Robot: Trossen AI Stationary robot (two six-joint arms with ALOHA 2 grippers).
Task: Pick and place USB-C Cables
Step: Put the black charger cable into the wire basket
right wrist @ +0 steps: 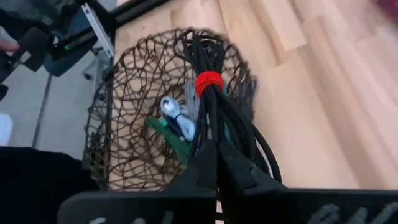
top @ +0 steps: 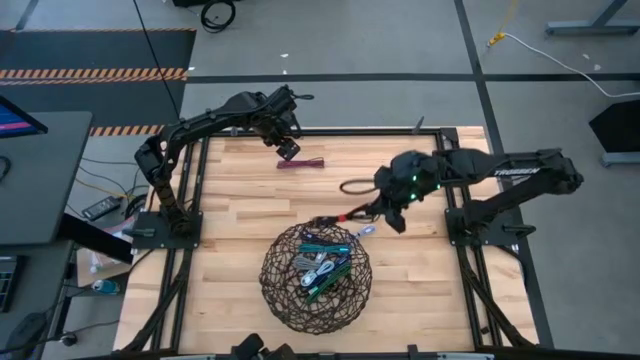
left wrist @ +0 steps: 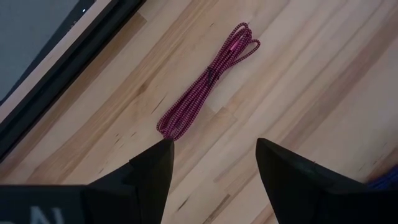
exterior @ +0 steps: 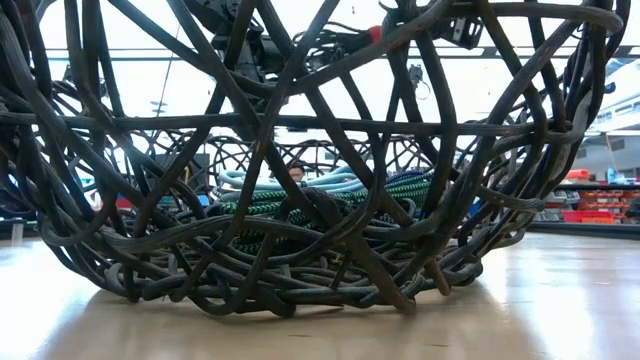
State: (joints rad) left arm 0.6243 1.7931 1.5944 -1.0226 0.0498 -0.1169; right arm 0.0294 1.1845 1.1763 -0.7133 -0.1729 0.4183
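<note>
Right pincer (top: 352, 214), mid-frame, grips our black cable (right wrist: 214, 118) near the basket (top: 285, 300), which already holds several; left pincer (top: 289, 150) hangs released above the maroon cable (top: 300, 163) left on the desk (top: 230, 220), upper centre.

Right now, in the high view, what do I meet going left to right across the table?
Left gripper, open above the maroon cable → wire basket holding cables → black cable with a red tie, hanging from the shut right gripper → right arm.
</note>
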